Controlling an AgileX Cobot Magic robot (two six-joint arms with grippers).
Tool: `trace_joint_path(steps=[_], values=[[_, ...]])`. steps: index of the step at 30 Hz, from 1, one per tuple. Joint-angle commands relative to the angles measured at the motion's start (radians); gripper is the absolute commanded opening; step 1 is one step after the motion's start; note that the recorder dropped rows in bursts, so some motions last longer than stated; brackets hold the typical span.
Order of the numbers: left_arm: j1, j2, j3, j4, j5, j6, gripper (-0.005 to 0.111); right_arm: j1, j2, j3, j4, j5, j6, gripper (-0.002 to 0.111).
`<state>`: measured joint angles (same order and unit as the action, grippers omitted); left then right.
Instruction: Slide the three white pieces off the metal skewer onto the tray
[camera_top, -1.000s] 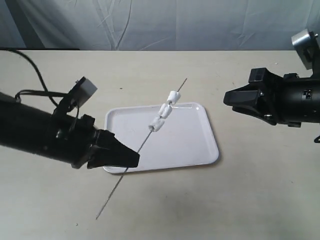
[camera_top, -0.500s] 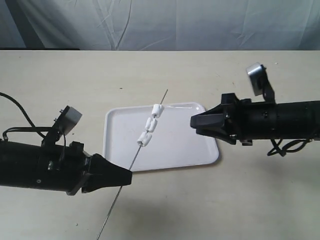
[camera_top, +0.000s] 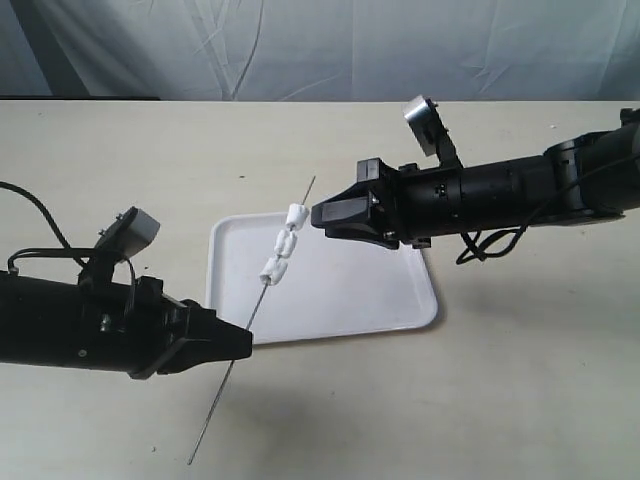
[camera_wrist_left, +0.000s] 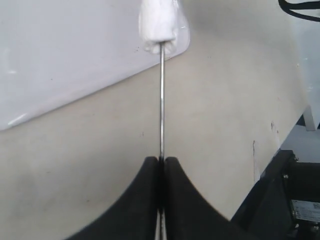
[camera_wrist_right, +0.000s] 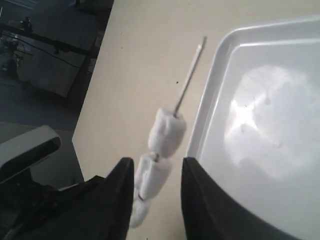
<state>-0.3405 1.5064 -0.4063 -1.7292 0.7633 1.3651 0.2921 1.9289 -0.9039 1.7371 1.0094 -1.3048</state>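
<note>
My left gripper (camera_top: 240, 343) (camera_wrist_left: 161, 160) is shut on the thin metal skewer (camera_top: 250, 318) (camera_wrist_left: 161, 100), which slants up over the white tray (camera_top: 350, 290) (camera_wrist_right: 260, 125). Three white pieces (camera_top: 280, 254) (camera_wrist_right: 157, 165) sit in a row on the skewer's upper part, above the tray's left half. The skewer's bare tip (camera_wrist_right: 192, 75) pokes out beyond them. My right gripper (camera_top: 320, 216) (camera_wrist_right: 157, 165) is open, its tips just right of the top piece; in the right wrist view the middle piece lies between its fingers, untouched. The left wrist view shows one piece (camera_wrist_left: 161, 22), end-on.
The beige table (camera_top: 500, 400) runs around the tray. A grey cloth backdrop (camera_top: 330, 50) hangs behind. Cables (camera_top: 490, 245) trail under my right arm and another cable (camera_top: 25, 205) loops behind my left arm. The skewer's lower end (camera_top: 200, 445) hangs over the table near the front.
My right arm has reached leftward across the tray up to the white pieces. My left gripper has drifted left and down with the skewer, shifting the pieces toward the tray's left rim.
</note>
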Motion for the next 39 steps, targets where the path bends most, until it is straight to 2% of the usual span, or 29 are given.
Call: trace_joint_path(steps=[1, 6, 9, 11, 19, 27, 39], values=[[0.003, -0.006, -0.003, -0.015, 0.08, -0.011, 0.0, 0.017, 0.001, -0.035, 0.007, -0.013, 0.019, 0.032], [0.003, -0.006, -0.003, -0.015, 0.099, -0.021, 0.0, 0.017, 0.001, -0.037, 0.007, -0.026, 0.019, 0.033], [0.003, -0.006, -0.003, -0.015, 0.099, -0.023, 0.0, 0.017, 0.001, -0.037, 0.007, -0.03, 0.019, 0.046], [0.003, -0.006, -0.003, -0.015, 0.099, -0.023, 0.0, 0.017, 0.001, -0.037, 0.007, -0.03, 0.019, 0.05], [0.003, -0.006, -0.056, -0.015, 0.066, -0.135, 0.0, 0.017, 0.001, -0.038, 0.007, -0.084, 0.059, 0.05], [0.003, -0.006, -0.084, -0.015, 0.014, -0.162, 0.0, 0.019, 0.001, -0.067, 0.007, -0.105, 0.126, 0.05], [0.0, -0.006, -0.084, -0.015, 0.032, -0.23, 0.0, 0.117, 0.001, -0.143, 0.007, -0.269, 0.206, 0.05]])
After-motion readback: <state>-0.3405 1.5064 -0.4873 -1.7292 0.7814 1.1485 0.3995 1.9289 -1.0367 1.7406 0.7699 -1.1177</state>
